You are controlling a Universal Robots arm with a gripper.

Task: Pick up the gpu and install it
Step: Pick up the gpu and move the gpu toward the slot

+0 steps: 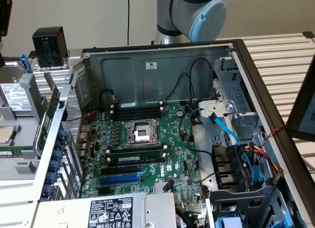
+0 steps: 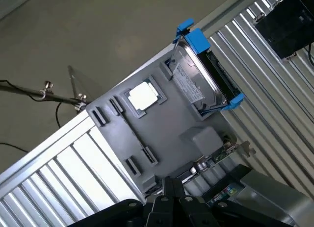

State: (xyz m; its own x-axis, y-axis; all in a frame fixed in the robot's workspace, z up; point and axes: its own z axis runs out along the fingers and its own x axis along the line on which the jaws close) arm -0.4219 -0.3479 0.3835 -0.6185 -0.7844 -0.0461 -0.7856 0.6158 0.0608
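The gpu stands on edge at the rim of a grey parts tray, its green card and silver end bracket showing. In the exterior view the gpu is a thin green card on edge between the tray and the open computer case, at that view's left. My gripper hovers above the tray's edge, close beside the gpu. Its black fingers are shut together with nothing between them. The motherboard lies inside the case with its blue expansion slot bare.
The tray also holds a hard drive in a blue caddy and a processor chip. A black box stands behind the tray. The case's metal walls, cables and power supply crowd the motherboard. The arm's joint rises behind the case.
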